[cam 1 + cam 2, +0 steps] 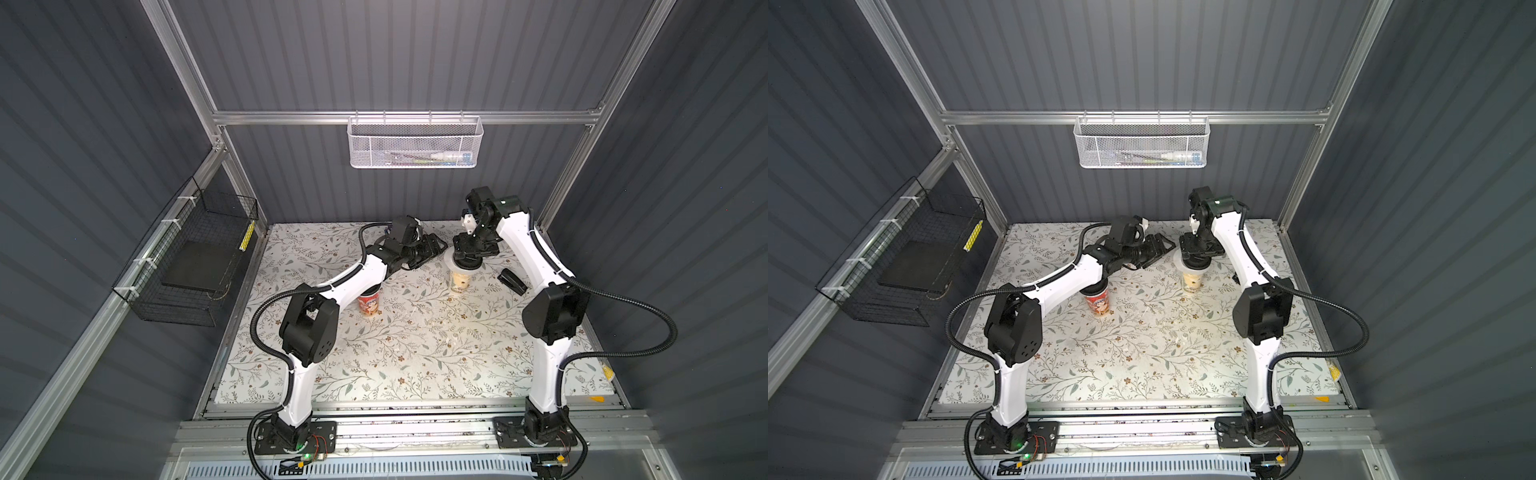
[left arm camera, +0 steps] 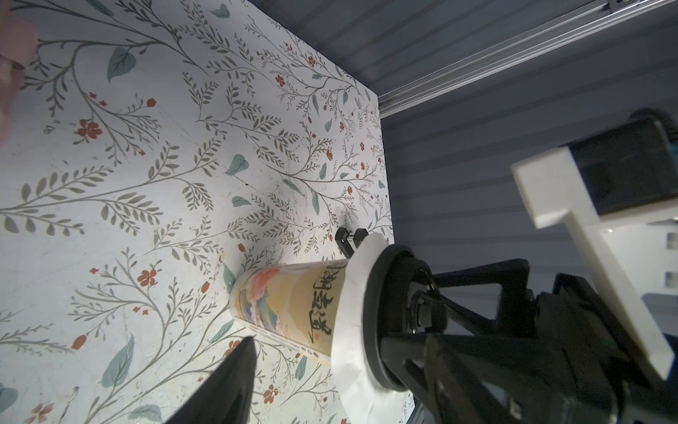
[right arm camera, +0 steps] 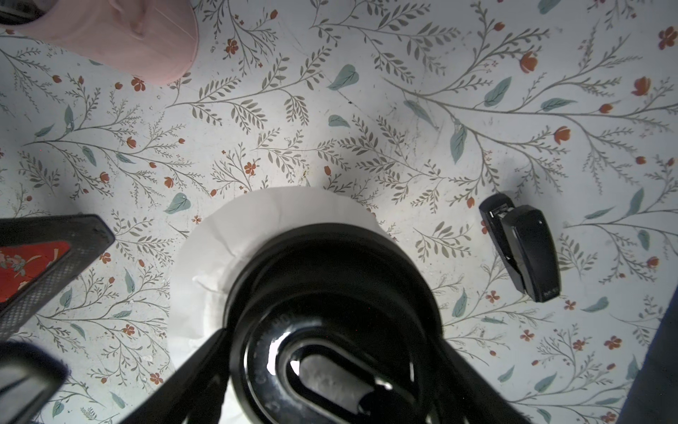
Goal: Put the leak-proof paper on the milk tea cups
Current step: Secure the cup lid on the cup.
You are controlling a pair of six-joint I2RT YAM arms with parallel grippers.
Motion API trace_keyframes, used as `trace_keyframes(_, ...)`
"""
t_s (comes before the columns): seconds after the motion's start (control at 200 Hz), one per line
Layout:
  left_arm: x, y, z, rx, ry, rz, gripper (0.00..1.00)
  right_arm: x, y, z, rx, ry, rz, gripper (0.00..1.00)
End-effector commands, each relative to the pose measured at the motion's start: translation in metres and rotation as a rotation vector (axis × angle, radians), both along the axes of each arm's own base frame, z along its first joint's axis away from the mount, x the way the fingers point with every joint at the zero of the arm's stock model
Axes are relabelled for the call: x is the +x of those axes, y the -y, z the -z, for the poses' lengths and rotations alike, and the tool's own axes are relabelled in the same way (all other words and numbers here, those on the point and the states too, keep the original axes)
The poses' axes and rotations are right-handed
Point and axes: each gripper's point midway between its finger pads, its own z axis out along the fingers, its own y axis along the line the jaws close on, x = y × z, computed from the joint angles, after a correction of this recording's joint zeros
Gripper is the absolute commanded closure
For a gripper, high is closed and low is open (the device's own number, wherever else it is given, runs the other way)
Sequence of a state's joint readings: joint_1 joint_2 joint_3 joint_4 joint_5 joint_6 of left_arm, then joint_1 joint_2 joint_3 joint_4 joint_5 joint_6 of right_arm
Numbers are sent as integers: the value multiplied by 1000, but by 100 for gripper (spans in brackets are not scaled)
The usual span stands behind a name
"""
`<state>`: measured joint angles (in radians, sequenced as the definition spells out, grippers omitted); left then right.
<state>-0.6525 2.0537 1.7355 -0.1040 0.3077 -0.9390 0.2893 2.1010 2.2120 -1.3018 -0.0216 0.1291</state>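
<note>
Starting at the left edge of both top views, I see a black wire basket (image 1: 166, 307) hung on the side wall with a dark flat pad (image 1: 199, 266) in it, well clear of the work. Next, the left arm (image 1: 353, 278) crosses over the red cup (image 1: 370, 306), which stands upright left of centre on the flowered table (image 1: 415, 365). The arm hides the cup's mouth, so I cannot tell what is on it. The left gripper (image 1: 434, 251) hangs further right, turned sideways toward the cream cup, its fingers partly apart with nothing between them. A white mesh basket (image 1: 415, 141) hangs on the back rail in the upper middle. Just right of centre the cream cup (image 1: 460, 284) stands upright with a sheet of paper (image 3: 257, 216) over its mouth. The paper's edge sticks out past a black lid (image 3: 330, 279) sitting on top. The right gripper (image 1: 469, 261) comes straight down on it, fingers spread wide and set against both sides of the lid, and blocks my look at the cup's top. The right wrist view also catches a pink holder (image 3: 121, 36) on the table, apart from this cup. Further right a black stapler (image 1: 512, 281) lies on the table, near the cup but not touching it.
</note>
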Motion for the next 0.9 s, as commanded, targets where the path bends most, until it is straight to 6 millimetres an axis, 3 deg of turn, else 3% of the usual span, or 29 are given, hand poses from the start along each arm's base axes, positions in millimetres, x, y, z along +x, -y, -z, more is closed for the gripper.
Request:
trace_keyframes(0.0,5,0,4,7,-3,-3,27,-10,-4,16,0,-68,-23,22)
trace_keyframes(0.5,6,3,17,2,-42,-2,28,-14,-13,15,48,-73,-52,23)
trace_keyframes(0.896,1,7,20,-17,-65,24,28,-14,-2,6,-8,-42,-42,25)
